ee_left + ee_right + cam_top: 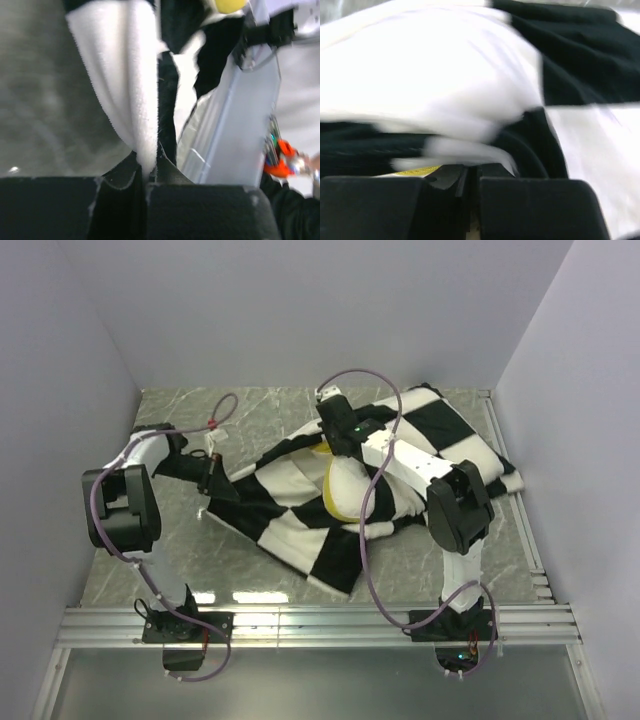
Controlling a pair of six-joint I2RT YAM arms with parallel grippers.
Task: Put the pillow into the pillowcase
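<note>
The black-and-white checkered pillowcase lies spread across the table's middle. The cream pillow with its yellow band lies among the pillowcase's folds, partly under my right arm. My left gripper is shut on the pillowcase's left edge; the left wrist view shows a white-and-black fold pinched at the gripper. My right gripper is at the pillow's far end. In the right wrist view it is shut on a thin white edge beside the yellow band, with the blurred pillowcase above.
Grey walls enclose the marble table on the left, back and right. A metal rail runs along the near edge between the arm bases. Purple cables loop over both arms. The pillowcase's right part reaches nearly to the right wall.
</note>
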